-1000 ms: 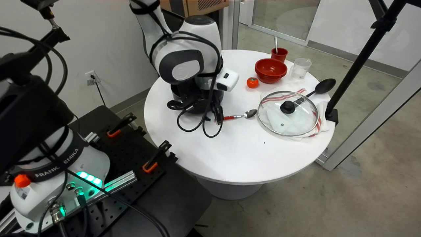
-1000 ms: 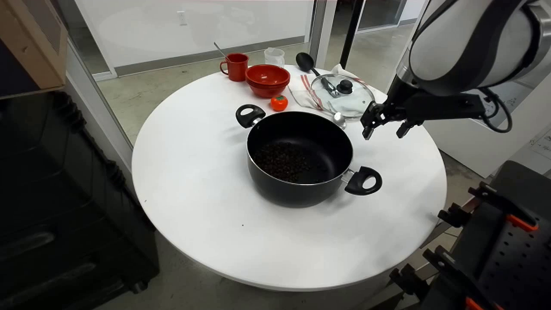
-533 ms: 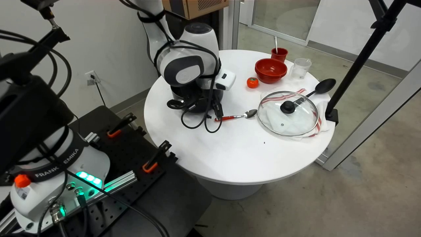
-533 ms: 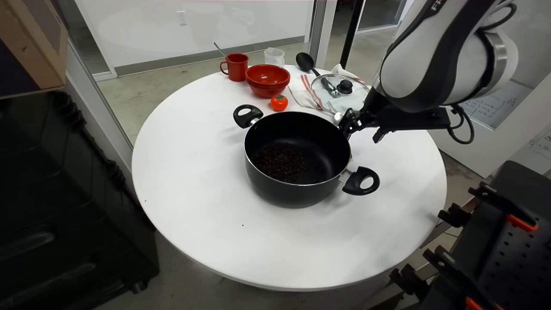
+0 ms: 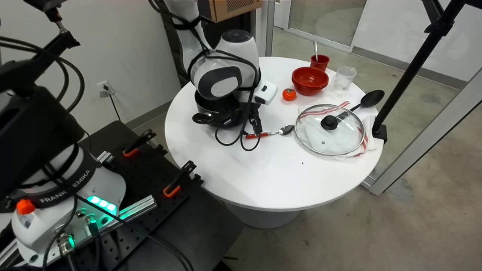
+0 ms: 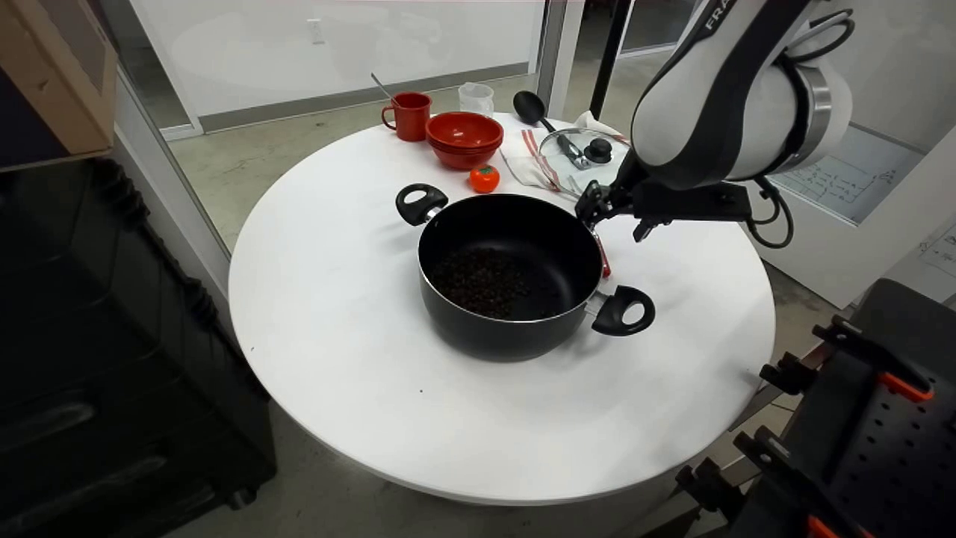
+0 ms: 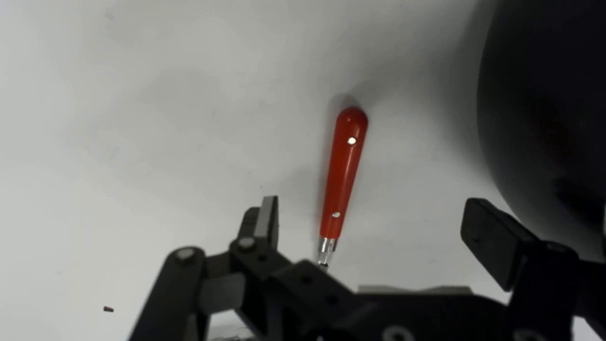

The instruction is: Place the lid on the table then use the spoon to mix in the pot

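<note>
Red marks the handle of the spoon (image 7: 343, 177), which we see lying on the white desk (image 6: 336, 314), just beside the black pot (image 6: 508, 338). In the wrist view we find the pincer (image 7: 374, 229) released, its fingers spread wide, with the spoon's handle showing between and ahead of them; they stand a short way above the desk. We see small dark pieces (image 6: 478, 284) gathered in the bottom of the pot. The spoon's metal end points toward the glass lid (image 5: 331, 137); whether it touches the rim we cannot tell. The lid lies knob up over a red-striped cloth (image 5: 371, 138), the handle of a black utensil (image 5: 372, 98) showing through the glass. Near the lid we spot a tomato (image 5: 289, 95) and stacked red bowls (image 6: 464, 148), with a red mug (image 6: 413, 119) beside them.
</note>
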Robot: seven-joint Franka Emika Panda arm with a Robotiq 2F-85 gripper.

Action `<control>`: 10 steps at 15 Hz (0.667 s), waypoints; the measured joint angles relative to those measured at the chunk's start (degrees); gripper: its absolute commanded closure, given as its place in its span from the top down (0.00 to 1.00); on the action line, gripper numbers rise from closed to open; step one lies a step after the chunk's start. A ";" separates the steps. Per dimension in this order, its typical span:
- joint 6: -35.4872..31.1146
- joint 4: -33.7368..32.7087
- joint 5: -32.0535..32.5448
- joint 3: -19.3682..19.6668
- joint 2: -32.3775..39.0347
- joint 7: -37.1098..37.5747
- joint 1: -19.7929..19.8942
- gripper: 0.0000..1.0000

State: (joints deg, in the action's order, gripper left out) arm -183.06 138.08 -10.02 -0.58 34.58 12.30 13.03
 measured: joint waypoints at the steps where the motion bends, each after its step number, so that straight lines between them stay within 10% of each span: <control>1: 0.00 -0.19 -0.20 0.03 0.09 0.21 0.00 0.97; 10: 1.39 -0.27 -1.98 -0.34 0.27 1.34 1.46 1.00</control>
State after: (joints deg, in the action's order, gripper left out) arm -181.67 137.81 -12.00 -0.93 34.85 13.64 14.49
